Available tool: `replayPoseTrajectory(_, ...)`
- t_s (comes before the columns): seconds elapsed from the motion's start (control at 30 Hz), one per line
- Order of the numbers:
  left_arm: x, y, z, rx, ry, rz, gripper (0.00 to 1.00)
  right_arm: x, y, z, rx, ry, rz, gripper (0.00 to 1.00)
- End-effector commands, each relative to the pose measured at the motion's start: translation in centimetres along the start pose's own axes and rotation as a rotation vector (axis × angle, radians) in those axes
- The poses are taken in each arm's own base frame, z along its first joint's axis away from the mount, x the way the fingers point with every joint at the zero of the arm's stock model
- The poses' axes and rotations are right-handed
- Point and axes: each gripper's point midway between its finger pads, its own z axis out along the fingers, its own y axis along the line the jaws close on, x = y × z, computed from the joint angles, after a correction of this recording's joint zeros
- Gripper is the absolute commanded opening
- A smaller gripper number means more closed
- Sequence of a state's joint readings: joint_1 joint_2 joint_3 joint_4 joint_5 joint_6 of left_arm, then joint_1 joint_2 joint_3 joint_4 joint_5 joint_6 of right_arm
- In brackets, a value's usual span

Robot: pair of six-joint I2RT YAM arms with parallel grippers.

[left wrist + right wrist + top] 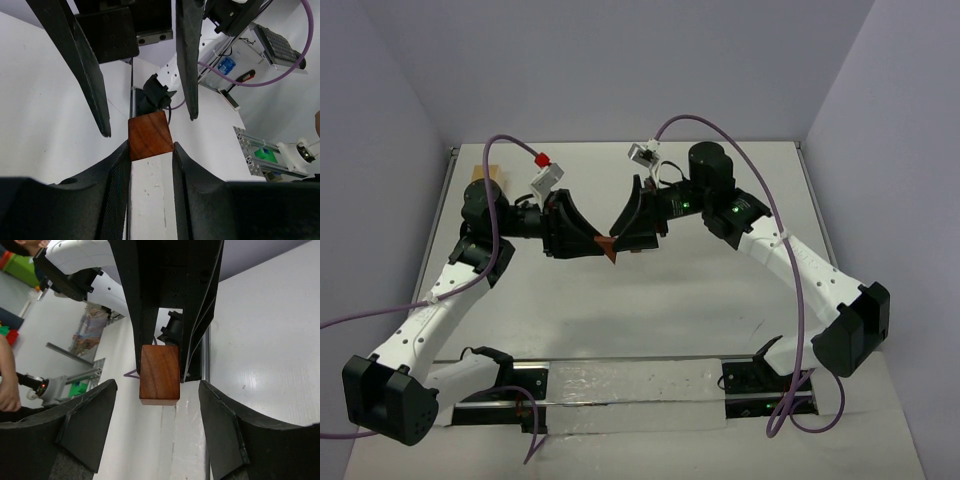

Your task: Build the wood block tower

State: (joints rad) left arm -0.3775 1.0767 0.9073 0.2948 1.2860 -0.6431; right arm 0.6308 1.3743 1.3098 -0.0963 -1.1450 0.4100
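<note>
Straddling the held block [149, 136], right gripper [157, 385].

Robot lab: walled white table [650, 300].

Left gripper [151, 145], right gripper [157, 385]: seemingly tip-to-tip

Tight over mid counter [660, 310]: left hand [151, 147] and right hand [157, 389] tip to tip, 1 reddish block [149, 131] pinched in the left, narrow gaps beside it within the right's spread. Open surface toward the bases and at right; pale box [492, 172] in the far-left corner.
</note>
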Motion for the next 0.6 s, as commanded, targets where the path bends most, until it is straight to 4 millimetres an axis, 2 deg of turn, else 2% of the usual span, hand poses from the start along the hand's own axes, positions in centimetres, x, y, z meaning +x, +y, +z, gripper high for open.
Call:
replayPoseTrajectory(0.0, -1.5, -0.6, -0.1, -0.007, -0.046, 0.065, 0.00, -0.3, 1.2, 0.2, -0.052, -0.010, -0.013, 0.73)
replayPoseTrajectory(0.23, -1.6, -0.3, -0.2, -0.019, -0.050, 0.055, 0.00, -0.3, 0.9, 0.4, -0.056, -0.018, -0.001, 0.61)
replayPoseTrajectory(0.4, -1.4, 0.2, -0.2, -0.038, -0.047, 0.047, 0.00, -0.5, 1.0, 0.4, -0.052, -0.023, -0.002, 0.33)
replayPoseTrajectory(0.47, -1.1, 0.8, -0.2, -0.068, -0.042, 0.027, 0.02, -0.7, 1.0, 0.3, -0.044, -0.024, 0.002, 0.16)
replayPoseTrajectory(0.53, -1.1, 1.0, -0.2, -0.082, -0.039, 0.019, 0.15, -0.9, 1.0, 0.3, -0.036, -0.028, -0.013, 0.03)
replayPoseTrajectory(0.57, -0.8, 1.3, -0.3, -0.098, -0.031, 0.004, 0.41, -0.9, 0.8, 0.2, -0.016, -0.026, -0.001, 0.00)
